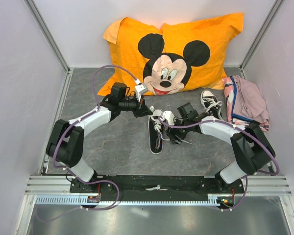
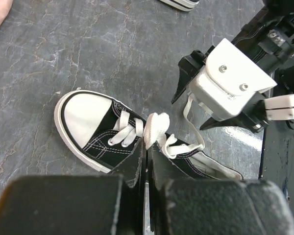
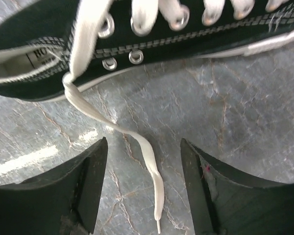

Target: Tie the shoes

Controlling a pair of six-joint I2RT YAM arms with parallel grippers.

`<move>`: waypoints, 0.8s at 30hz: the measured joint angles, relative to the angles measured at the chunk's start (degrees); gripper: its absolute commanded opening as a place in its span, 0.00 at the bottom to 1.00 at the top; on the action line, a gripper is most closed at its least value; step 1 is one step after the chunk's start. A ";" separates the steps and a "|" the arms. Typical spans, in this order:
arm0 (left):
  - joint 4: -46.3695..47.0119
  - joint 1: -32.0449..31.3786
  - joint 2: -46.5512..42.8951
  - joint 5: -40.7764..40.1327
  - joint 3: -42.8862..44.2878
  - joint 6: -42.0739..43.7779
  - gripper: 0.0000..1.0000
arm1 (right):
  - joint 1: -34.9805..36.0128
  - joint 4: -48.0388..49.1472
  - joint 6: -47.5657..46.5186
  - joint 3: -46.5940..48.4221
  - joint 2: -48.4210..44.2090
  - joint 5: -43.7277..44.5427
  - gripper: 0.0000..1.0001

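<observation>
One black sneaker (image 1: pixel 156 134) with a white toe cap lies mid-table, toe toward the pillow; the left wrist view shows it (image 2: pixel 88 128) and the right wrist view shows its side (image 3: pixel 196 27). The second sneaker (image 1: pixel 210 100) lies further right, near the clothes. My left gripper (image 1: pixel 150 111) (image 2: pixel 148 152) is shut on a folded piece of white lace (image 2: pixel 155 128) above the shoe's tongue. My right gripper (image 1: pixel 175 136) (image 3: pixel 143 147) is open, low beside the shoe's heel end. A loose lace end (image 3: pixel 154 178) lies on the table between its fingers, not gripped.
An orange Mickey Mouse pillow (image 1: pixel 171 54) leans on the back wall. A pile of pink and striped clothes (image 1: pixel 247 104) lies at the right wall. Grey walls enclose the table on three sides.
</observation>
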 measured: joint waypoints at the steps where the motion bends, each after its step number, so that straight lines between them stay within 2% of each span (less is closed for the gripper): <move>1: -0.02 0.26 0.00 0.07 0.00 -0.13 0.01 | 0.00 0.24 -0.02 -0.39 0.00 0.20 0.55; 2: -0.02 0.57 0.00 0.09 0.00 -0.26 0.02 | 0.00 0.52 -0.17 -0.94 0.00 0.35 0.47; 3: -0.04 0.87 0.00 0.13 -0.02 -0.39 0.02 | 0.00 0.79 -0.11 -1.51 0.00 0.52 0.32; 5: -0.04 1.46 0.00 0.22 -0.04 -0.50 0.02 | 0.00 0.79 -0.17 -2.58 0.00 0.81 0.19; 6: -0.04 1.70 0.00 0.26 -0.07 -0.52 0.02 | 0.02 0.72 -0.09 -3.02 0.00 1.09 0.00; 15: -0.50 2.86 0.00 0.55 -0.57 -0.52 0.02 | -0.17 -1.99 0.90 -3.61 -5.92 4.92 0.00; 24: -1.75 5.53 -0.02 0.70 -0.66 -0.48 0.02 | -5.64 -5.42 1.46 -3.63 -12.17 7.65 0.00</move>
